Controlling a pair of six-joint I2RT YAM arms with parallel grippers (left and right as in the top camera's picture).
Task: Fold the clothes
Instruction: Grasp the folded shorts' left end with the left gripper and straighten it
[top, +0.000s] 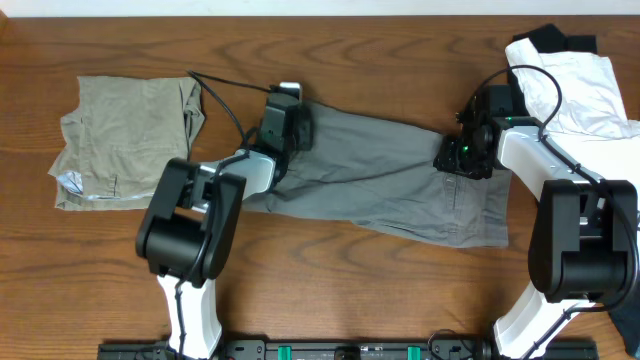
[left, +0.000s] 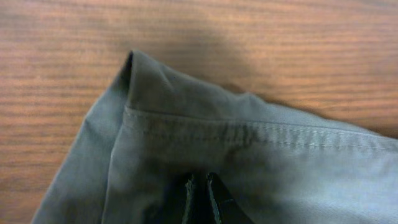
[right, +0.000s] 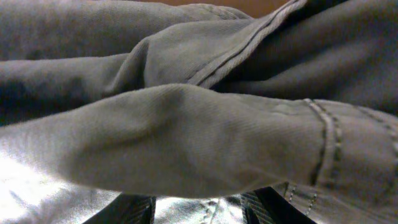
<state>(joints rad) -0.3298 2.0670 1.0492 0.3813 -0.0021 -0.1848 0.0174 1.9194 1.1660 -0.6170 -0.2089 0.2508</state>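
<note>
The mid-grey shorts (top: 390, 175) lie spread across the middle of the wooden table, creased. My left gripper (top: 283, 128) is at their upper left end. In the left wrist view its fingers (left: 201, 190) are pressed together on the grey cloth (left: 249, 162), just in front of a stitched hem corner. My right gripper (top: 463, 155) is at the right end of the shorts. In the right wrist view its fingers (right: 200, 211) are partly open, with bunched grey cloth (right: 186, 130) and a stitched seam filling the space between and above them.
Folded khaki-beige shorts (top: 125, 140) lie at the left of the table. A white garment (top: 570, 85) lies on a black one (top: 555, 40) at the back right, close behind the right arm. Bare wood (left: 249, 37) shows beyond the grey hem.
</note>
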